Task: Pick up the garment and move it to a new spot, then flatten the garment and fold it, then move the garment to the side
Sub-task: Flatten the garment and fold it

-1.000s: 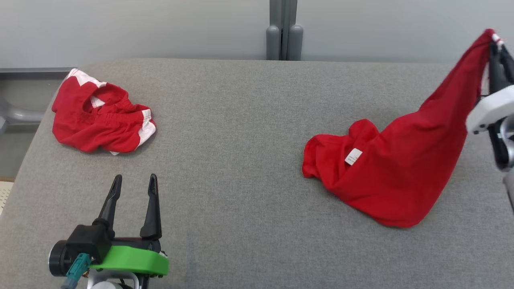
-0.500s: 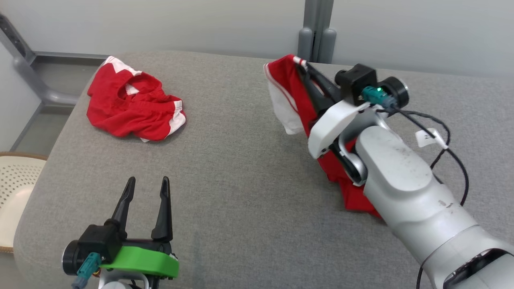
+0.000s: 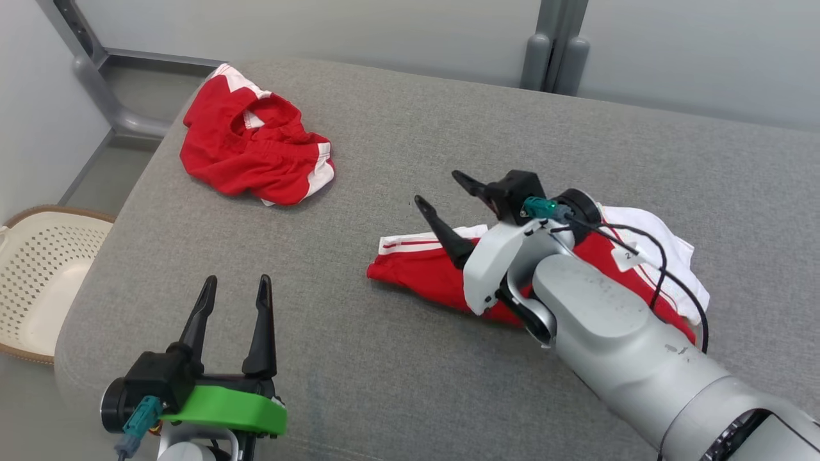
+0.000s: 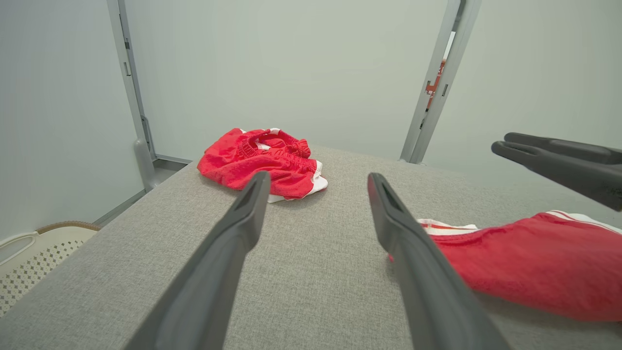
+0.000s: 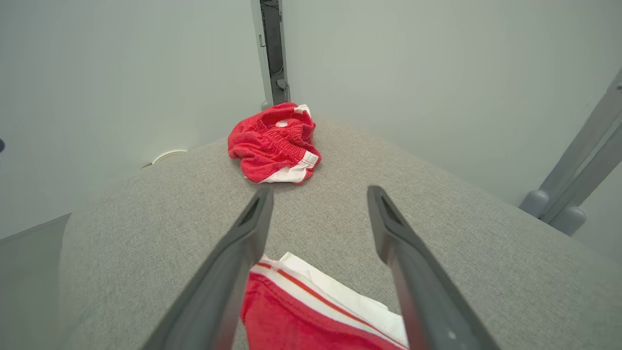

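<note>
Lying on the desk (image 3: 397,384), the garment (image 3: 423,282) rests beneath the right gripper (image 3: 437,187), fingers spread and empty; left gripper (image 3: 237,279) fingers likewise spread.

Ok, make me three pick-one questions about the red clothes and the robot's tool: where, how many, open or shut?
1. Where is the crumpled garment? A far left corner of the grey table; B on the floor; C hanging in the air.
2. How many red garments lie on the table? A one; B two; C four.
3. The right tool is: A open and empty; B shut on cloth; C shut on nothing.
Answers: 1 A, it lies by the far left edge. 2 B, the crumpled one plus the flat garment under the right arm. 3 A, its fingers stand apart, gripping nothing.
</note>
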`<state>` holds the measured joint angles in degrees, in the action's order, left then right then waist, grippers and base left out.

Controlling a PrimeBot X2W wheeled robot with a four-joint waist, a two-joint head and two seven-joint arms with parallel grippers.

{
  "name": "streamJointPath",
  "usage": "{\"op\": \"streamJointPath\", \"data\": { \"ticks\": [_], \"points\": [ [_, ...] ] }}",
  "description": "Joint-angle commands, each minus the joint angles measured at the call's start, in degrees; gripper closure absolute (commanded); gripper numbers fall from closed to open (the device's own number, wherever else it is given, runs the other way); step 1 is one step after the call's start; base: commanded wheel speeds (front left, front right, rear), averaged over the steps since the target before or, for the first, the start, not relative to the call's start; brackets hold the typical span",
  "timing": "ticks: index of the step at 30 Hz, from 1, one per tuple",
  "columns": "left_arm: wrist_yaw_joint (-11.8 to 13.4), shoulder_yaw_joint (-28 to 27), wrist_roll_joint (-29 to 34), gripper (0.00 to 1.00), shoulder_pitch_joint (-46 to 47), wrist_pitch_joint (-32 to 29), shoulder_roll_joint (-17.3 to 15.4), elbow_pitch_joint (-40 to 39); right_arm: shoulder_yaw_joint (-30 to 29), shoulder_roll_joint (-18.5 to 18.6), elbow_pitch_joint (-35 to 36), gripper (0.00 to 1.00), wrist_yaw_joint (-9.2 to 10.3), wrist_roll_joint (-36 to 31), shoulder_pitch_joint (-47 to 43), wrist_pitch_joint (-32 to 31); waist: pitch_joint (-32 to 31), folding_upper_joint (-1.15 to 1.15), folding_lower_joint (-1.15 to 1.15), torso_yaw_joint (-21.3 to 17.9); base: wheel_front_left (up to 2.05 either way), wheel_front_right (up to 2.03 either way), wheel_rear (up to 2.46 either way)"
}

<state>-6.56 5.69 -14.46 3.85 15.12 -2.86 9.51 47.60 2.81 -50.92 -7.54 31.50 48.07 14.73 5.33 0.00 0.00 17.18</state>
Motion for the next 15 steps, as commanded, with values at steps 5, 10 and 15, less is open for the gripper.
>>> {"op": "streamJointPath", "data": {
  "ticks": [5, 10, 15],
  "points": [
    [-0.04, -1.07, 0.88, 0.00, -0.70, 0.04, -0.07, -0.51, -4.62, 4.59, 2.07, 0.00, 0.10, 2.44, 2.14, 0.47, -1.11, 0.00, 0.00, -3.90, 0.00, 0.00, 0.00],
    [-0.17, -1.17, 1.12, 0.00, -0.43, 0.05, -0.07, -0.82, -10.90, 11.07, 4.28, 0.00, 0.10, 1.06, -0.37, 0.48, -1.01, 0.00, 0.00, -5.68, 0.00, 0.00, 0.00],
    [-0.33, -1.49, 1.37, 0.00, -0.10, 0.04, -0.08, -0.99, -16.98, 16.38, 2.97, 0.00, 0.09, -0.94, -2.95, 0.49, -0.15, 0.00, 0.00, -6.40, 0.00, 0.00, 0.00]
  ]
}}
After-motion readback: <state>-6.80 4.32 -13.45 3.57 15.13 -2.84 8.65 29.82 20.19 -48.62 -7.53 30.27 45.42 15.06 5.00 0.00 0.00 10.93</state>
